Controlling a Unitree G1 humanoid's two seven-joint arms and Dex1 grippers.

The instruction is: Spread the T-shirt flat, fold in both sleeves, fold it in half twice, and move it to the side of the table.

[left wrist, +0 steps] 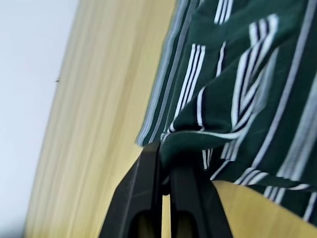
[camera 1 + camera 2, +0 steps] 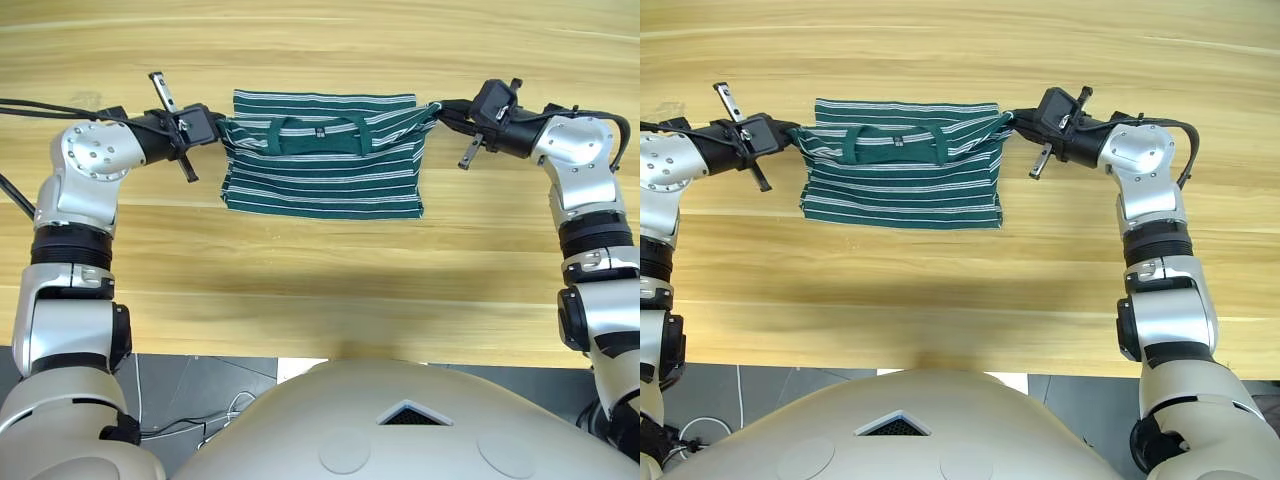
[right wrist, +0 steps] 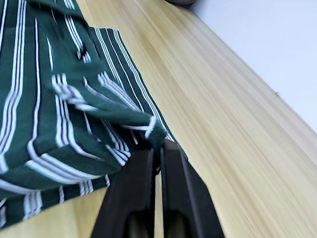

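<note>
The left gripper [image 1: 163,159] is pinching a green hem of the shirt [image 2: 320,180], its jaws closing tight on a small bunch of striped cloth with next to no gap between them. The right gripper [image 3: 157,148] is doing the same on the opposite side, jaws pressing together on a ribbed edge of the cloth.

From the head views, the two grippers are facing each other across the shirt. Each is gripping a side corner about level with the collar [image 2: 318,135], and the cloth is running taut between them. The shirt is lying as a rough rectangle, wider than it is deep, on the far middle of the worktop [image 2: 300,270], its dark green and white stripes running side to side. The collar is facing up near the far edge, showing as a dark band with a small tag at its middle. The near edge is resting flat on the wood.

Both arms are stretching over the worktop from either side, wrists bending inward toward the shirt. Black cables [image 2: 40,105] are trailing along the forearms. The worktop is showing light wood grain running side to side.
</note>
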